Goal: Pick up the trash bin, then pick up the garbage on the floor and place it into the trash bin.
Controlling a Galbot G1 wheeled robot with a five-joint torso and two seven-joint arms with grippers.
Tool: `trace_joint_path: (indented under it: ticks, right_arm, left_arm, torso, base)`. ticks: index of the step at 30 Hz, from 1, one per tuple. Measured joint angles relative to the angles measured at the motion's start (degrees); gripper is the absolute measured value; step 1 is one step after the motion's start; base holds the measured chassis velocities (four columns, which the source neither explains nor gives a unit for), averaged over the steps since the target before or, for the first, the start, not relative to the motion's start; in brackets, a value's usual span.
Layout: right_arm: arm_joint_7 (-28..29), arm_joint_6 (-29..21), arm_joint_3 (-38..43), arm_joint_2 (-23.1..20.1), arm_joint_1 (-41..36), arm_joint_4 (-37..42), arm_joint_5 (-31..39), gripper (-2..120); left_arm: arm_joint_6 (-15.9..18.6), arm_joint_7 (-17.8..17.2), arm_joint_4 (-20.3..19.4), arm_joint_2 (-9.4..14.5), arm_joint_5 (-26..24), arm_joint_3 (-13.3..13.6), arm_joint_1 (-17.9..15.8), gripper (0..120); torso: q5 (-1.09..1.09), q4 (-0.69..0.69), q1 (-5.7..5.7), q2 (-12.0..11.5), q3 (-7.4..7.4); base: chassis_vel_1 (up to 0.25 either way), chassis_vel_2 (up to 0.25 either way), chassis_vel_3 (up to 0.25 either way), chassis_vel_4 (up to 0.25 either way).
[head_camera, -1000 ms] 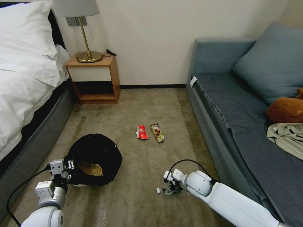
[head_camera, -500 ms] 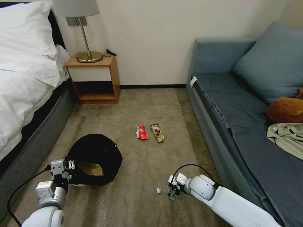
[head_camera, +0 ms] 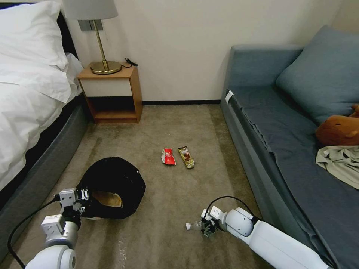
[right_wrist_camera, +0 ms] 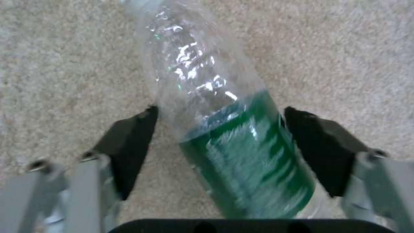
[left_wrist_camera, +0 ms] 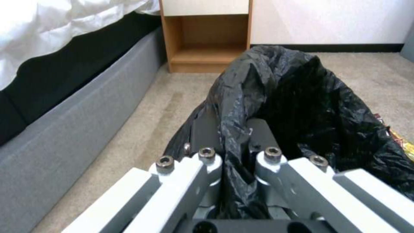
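the right gripper (head_camera: 206, 228) sat low over the carpet (head_camera: 168, 194) with its jaws spread wide, one dark pad (right_wrist_camera: 129, 142) on each side of the clear bottle (right_wrist_camera: 233, 142), which lay between them; the far pad looked to be against the green label, the near one stood apart from the bottle, so nothing was clamped. the bottle's white cap (head_camera: 187, 225) pointed away from the gripper toward the robot's left. across from it, the left gripper (left_wrist_camera: 235, 155) was closed on the rim of the trash bin (head_camera: 112, 188), its fingers pinching the black bag, and a tan scrap (head_camera: 107, 199) showed inside the bin just past those fingers. farther out, ahead of both grippers, the red-white wrapper (head_camera: 168, 156) and the brown-gold snack wrapper (head_camera: 186, 157) lay side by side on the carpet, well apart from either gripper. beyond stood the nightstand (head_camera: 111, 93).
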Motion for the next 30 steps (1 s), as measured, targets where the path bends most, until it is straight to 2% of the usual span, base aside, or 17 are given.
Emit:
trace_joint_path:
  ticks: [1,2,4,5,8,9,10,11,12,16,22,30]
  right_arm:
    - [-0.05,0.03,0.15,0.06,-0.10,-0.03,-0.02,70]
    - [-0.05,0.03,0.15,0.06,-0.10,-0.03,-0.02,70]
    - [-0.09,0.16,0.53,0.16,-0.20,-0.04,-0.02,59]
    - [-0.09,0.16,0.53,0.16,-0.20,-0.04,-0.02,59]
    - [-0.08,0.24,1.19,0.21,-0.47,0.12,0.04,44]
    - [-0.08,0.24,1.19,0.21,-0.47,0.12,0.04,44]
    - [-0.06,0.28,1.79,0.35,-0.81,0.20,0.04,36]
    - [-0.06,0.28,1.79,0.35,-0.81,0.20,0.04,36]
    - [-0.04,0.29,2.35,0.48,-1.09,0.28,0.05,31]
    - [0.03,0.35,3.85,0.70,-1.35,0.56,0.17,22]
    - [0.09,0.70,5.50,0.60,-0.14,1.18,0.44,17]
    - [1.64,1.34,8.42,1.41,7.64,2.58,3.55,17]
  left_arm:
    - [-0.01,0.00,0.03,0.00,0.00,-0.01,0.07,4]
    - [-0.01,0.00,0.03,0.00,0.00,-0.01,0.07,4]
    - [-0.03,0.00,0.04,-0.07,0.00,-0.01,0.26,4]
    - [-0.03,0.00,0.04,-0.07,0.00,-0.01,0.26,4]
    - [-0.09,0.00,0.04,-0.09,0.00,-0.01,0.35,4]
    - [-0.09,0.00,0.04,-0.09,0.00,-0.01,0.35,4]
    - [-0.16,0.00,0.04,-0.06,0.00,-0.03,0.41,4]
    - [-0.16,0.00,0.04,-0.06,0.00,-0.03,0.41,4]
    - [-0.21,0.00,0.02,-0.04,0.00,-0.03,0.51,4]
    - [-0.25,0.00,-0.02,0.09,-0.08,-0.05,0.55,4]
    - [-0.29,0.01,0.00,0.28,-0.19,-0.05,0.53,4]
    - [-0.30,0.06,0.15,0.79,-0.57,-0.14,0.04,4]
  torso:
    - [-0.01,0.00,0.00,0.00,0.00]
    - [-0.01,0.00,0.00,0.00,0.00]
    - [0.00,0.00,0.00,0.00,0.00]
    - [0.00,0.00,0.00,0.00,0.00]
    - [0.00,0.00,0.00,0.00,0.00]
    - [0.00,0.00,0.00,0.00,0.00]
    - [-0.01,0.00,0.00,0.00,0.00]
    - [-0.01,0.00,0.00,0.00,0.00]
    - [-0.01,0.00,0.00,0.00,0.00]
    - [0.00,0.00,0.00,0.00,0.00]
    - [0.00,0.00,0.00,0.00,0.00]
    - [-0.01,0.01,0.00,0.00,0.00]
  base:
    - [0.000,0.000,0.000,0.000]
    - [0.000,0.000,0.000,0.000]
    - [0.000,0.000,0.000,0.000]
    - [0.000,0.000,0.000,0.000]
    - [0.000,0.000,0.000,0.000]
    - [0.000,0.000,0.000,0.000]
    - [0.000,0.000,0.000,0.000]
    - [0.000,0.000,0.000,0.000]
    - [0.000,0.000,0.000,0.000]
    - [0.000,0.000,0.000,0.000]
    - [0.000,0.000,0.000,0.000]
    - [0.000,0.000,0.000,0.000]
